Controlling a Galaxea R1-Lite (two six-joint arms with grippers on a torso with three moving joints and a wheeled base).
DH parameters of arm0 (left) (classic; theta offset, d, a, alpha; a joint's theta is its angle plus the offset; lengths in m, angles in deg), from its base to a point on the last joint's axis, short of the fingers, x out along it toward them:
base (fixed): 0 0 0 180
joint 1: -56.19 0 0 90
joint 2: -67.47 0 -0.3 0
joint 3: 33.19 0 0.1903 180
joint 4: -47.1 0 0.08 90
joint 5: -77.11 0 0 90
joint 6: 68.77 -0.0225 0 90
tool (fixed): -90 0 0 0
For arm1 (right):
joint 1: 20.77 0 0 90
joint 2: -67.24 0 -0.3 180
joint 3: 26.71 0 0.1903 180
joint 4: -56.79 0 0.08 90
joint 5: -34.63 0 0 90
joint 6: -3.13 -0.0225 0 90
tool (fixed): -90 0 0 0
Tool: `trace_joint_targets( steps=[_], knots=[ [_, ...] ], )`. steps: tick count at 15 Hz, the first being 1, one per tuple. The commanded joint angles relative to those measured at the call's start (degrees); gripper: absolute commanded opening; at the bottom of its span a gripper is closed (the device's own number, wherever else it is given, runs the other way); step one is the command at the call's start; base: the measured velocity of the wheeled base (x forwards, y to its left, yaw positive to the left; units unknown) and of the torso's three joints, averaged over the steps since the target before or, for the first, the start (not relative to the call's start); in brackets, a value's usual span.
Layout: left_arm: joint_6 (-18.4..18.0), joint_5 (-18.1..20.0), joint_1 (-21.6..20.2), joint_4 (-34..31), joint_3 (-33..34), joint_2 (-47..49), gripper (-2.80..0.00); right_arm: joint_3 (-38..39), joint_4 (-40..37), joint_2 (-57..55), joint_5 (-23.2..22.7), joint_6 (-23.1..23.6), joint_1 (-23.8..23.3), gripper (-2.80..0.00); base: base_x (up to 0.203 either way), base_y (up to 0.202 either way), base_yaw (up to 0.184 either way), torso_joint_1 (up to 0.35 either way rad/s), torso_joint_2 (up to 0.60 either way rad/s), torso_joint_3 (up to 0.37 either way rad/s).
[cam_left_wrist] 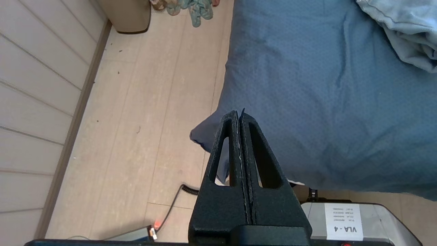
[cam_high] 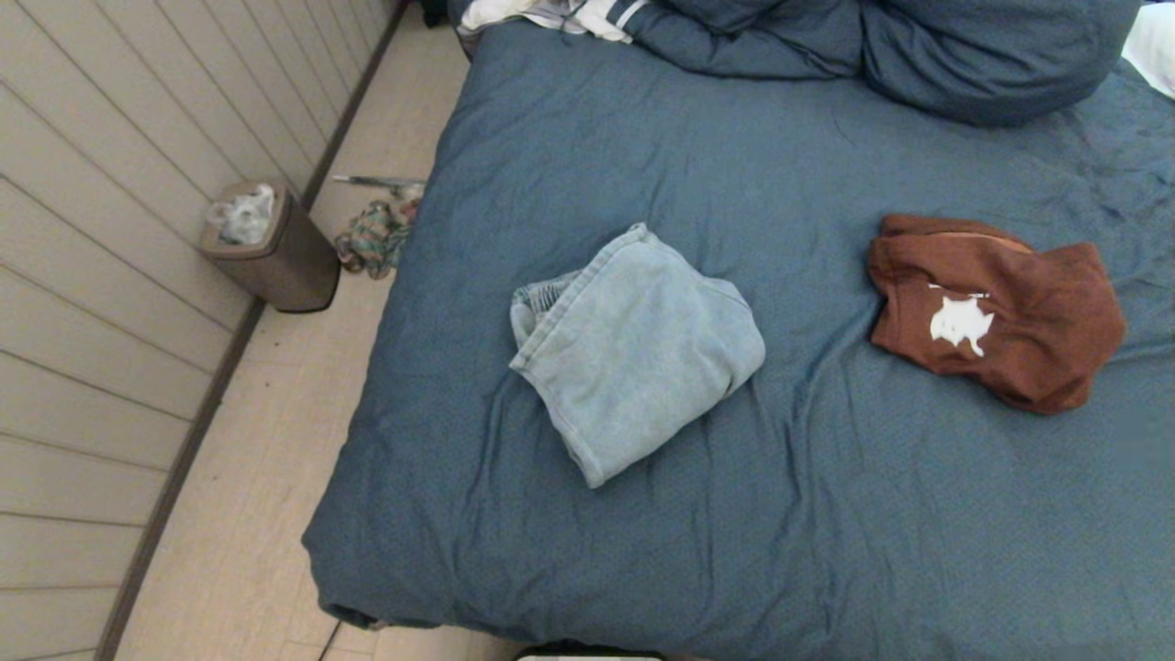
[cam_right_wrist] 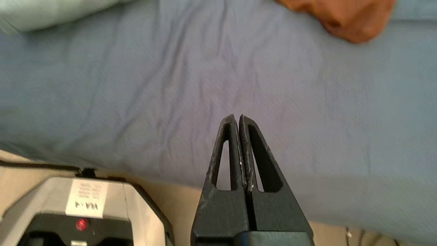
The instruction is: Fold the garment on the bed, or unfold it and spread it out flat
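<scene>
The bed (cam_high: 826,514) is covered in wrinkled slate-blue fabric and fills most of the head view. A folded light-blue garment (cam_high: 633,349) lies near its middle. A brown garment with a white print (cam_high: 996,308) lies bunched to its right. My left gripper (cam_left_wrist: 239,112) is shut and empty, held back above the bed's near left corner (cam_left_wrist: 205,136); the light-blue garment (cam_left_wrist: 406,30) lies far ahead of it. My right gripper (cam_right_wrist: 238,117) is shut and empty over the bed's near edge (cam_right_wrist: 170,164), well short of the brown garment (cam_right_wrist: 344,17). Neither arm shows in the head view.
Bunched blue bedding (cam_high: 918,46) and white cloth (cam_high: 551,14) lie at the head of the bed. On the floor to the left stand a brown bin (cam_high: 275,248) and a small heap of patterned cloth (cam_high: 376,239) by the panelled wall (cam_high: 101,138). The robot base (cam_left_wrist: 351,218) sits below.
</scene>
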Motion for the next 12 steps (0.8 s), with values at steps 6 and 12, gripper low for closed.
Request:
trace_joint_targets(
  steps=[6,12],
  knots=[
    [0.6,-0.1,0.1,0.0,0.0,0.1,-2.8,0.9,0.8,1.2,1.4,-4.3,0.1,-2.8,0.0,0.0,0.0,0.0,0.0,0.0],
    [0.4,0.0,0.0,0.0,0.0,0.1,-2.8,0.8,0.8,1.3,1.3,-4.5,0.0,-2.8,0.0,0.0,0.0,0.0,0.0,0.0]
  ],
)
